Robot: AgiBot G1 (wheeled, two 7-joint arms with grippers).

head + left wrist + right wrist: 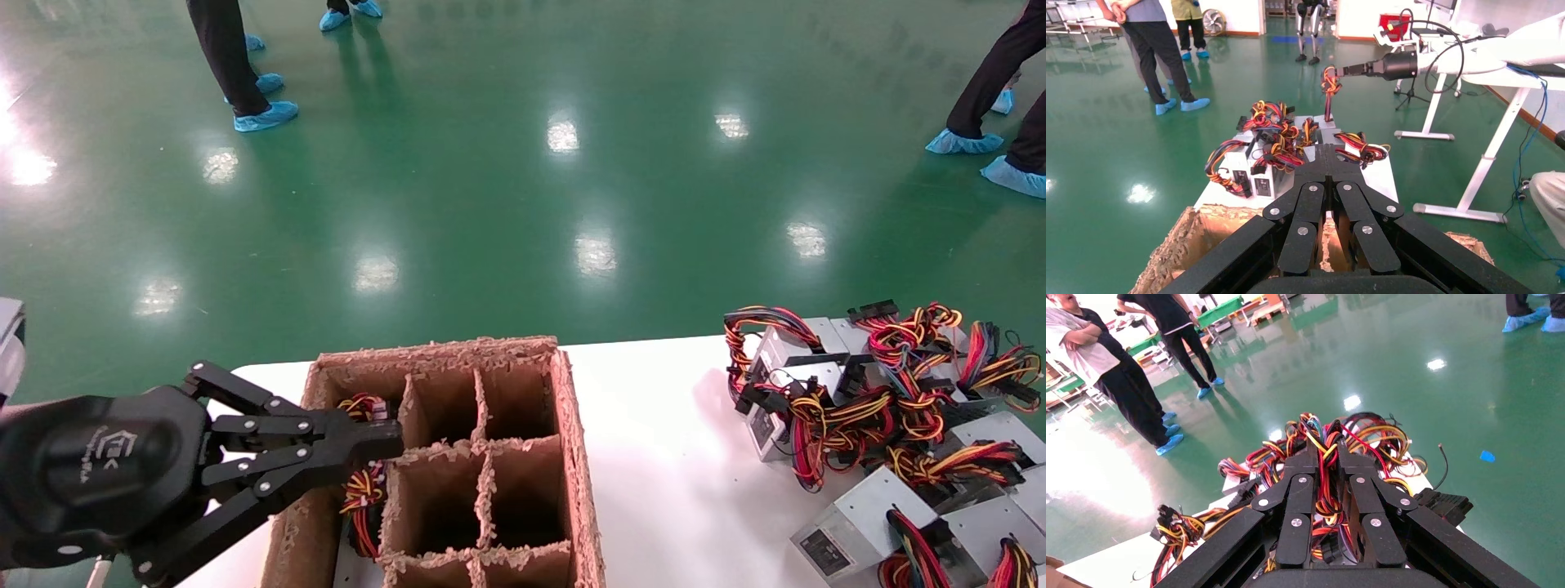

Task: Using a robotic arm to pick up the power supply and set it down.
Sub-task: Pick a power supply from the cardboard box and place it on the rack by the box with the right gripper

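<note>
Two views split: left fingers (1328, 160) closed, right fingers (1329, 450) pinching cables (1326, 496)

Left end effector (384, 445), fingers closed, sits over cardboard divider box (572, 457) w/ wires (364, 490) in left cell; power supplies (891, 408) piled on table (678, 474) at right.

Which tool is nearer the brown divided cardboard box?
Left. The left tool hangs over the brown divided cardboard box; the right tool is over the wired grey power supplies, well apart.
</note>
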